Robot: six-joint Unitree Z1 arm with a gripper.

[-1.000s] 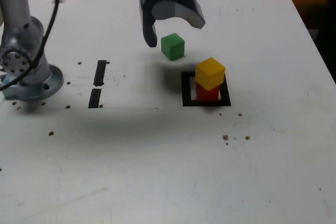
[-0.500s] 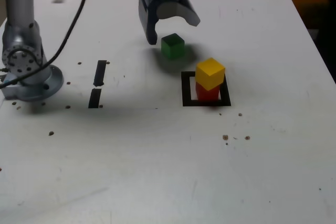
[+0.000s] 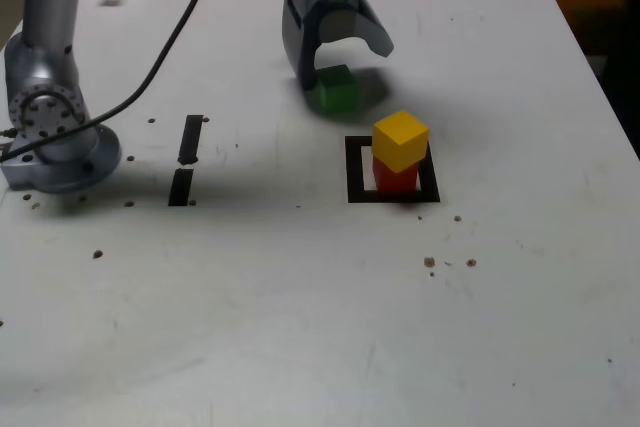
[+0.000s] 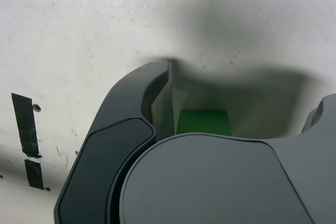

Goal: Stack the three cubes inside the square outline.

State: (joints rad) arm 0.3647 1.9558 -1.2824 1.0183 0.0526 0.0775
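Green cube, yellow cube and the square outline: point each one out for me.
green cube (image 3: pixel 337 94): exterior view, on its front face, between the open jaws.
yellow cube (image 3: pixel 400 134): exterior view, on its top face, atop the red cube.
square outline (image 3: pixel 354 169): exterior view, on its tape strip at that view's left.

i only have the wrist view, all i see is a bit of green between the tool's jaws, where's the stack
Observer: The small yellow cube sits on the small red cube inside the black tape square outline, to the exterior view's right of the tool and nearer the camera.
Operator: is the tool shut on the green one
Observer: No. In the exterior view the jaws stand open, straddling the small green cube, which sits on the white table.
Operator: anything else near it
Observer: Two short black tape strips lie to the exterior view's left, apart from the cubes.
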